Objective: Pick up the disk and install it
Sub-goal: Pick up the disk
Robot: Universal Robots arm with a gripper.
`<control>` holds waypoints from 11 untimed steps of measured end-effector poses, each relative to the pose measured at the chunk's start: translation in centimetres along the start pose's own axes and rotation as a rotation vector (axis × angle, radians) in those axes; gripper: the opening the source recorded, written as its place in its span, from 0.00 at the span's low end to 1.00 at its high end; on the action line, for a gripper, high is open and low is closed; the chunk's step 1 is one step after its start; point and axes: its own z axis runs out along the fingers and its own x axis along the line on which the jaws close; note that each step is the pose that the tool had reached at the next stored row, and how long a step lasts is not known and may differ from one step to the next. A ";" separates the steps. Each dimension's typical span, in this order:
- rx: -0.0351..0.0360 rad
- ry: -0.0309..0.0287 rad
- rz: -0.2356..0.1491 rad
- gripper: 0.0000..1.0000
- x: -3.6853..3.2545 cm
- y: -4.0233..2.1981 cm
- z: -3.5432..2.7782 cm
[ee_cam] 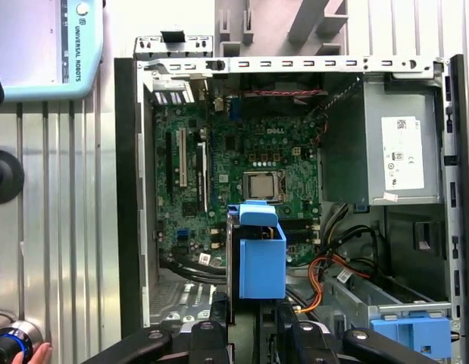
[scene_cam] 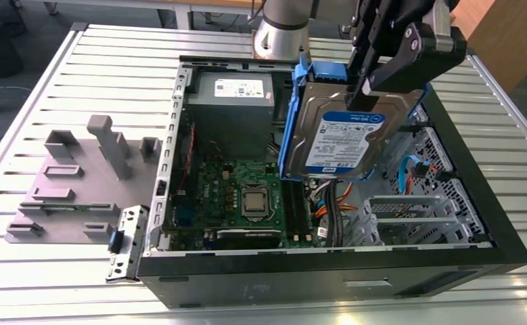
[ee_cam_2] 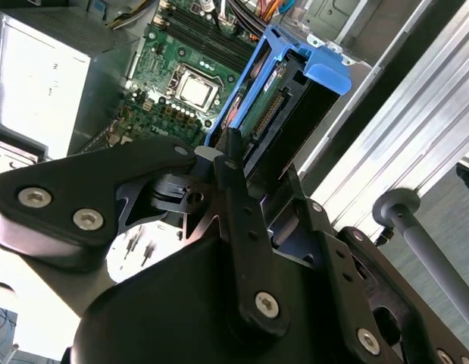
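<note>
1. Above the open computer case, the gripper is clenched on the disk, gripping it at its upper end
2. Held this way, the disk hangs on edge, slightly tilted, with its blue-and-white label turned toward the exterior camera and its blue frame running down the side on the exterior view's left
3. In the second wrist view the black fingers press against the disk, and the handle end of the frame points away from the gripper toward the case below
4. In the first wrist view the disk is seen end-on over the green circuit board, lined up near the square processor
5. The grey power supply box with its white label sits at the back of the case, to the exterior view's left of the disk and apart from it
6. A second blue carrier sits in the case's drive bay, well apart from the held disk
7. The case lies on a slatted metal table, with a grey fixture plate beside it on the exterior view's left
8. A person's hand shows at the edge of the first wrist view
</note>
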 end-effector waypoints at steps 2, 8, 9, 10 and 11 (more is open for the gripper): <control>0.0000 0.0018 0.000 0.35 0.11 0.00 -0.01; 0.0001 0.0020 0.000 0.35 0.26 -0.01 -0.01; 0.0001 0.0021 0.000 0.35 0.27 -0.01 -0.01; 0.0001 0.0024 0.000 0.35 0.30 -0.02 -0.01; 0.0001 0.0030 0.000 0.35 0.36 -0.02 -0.01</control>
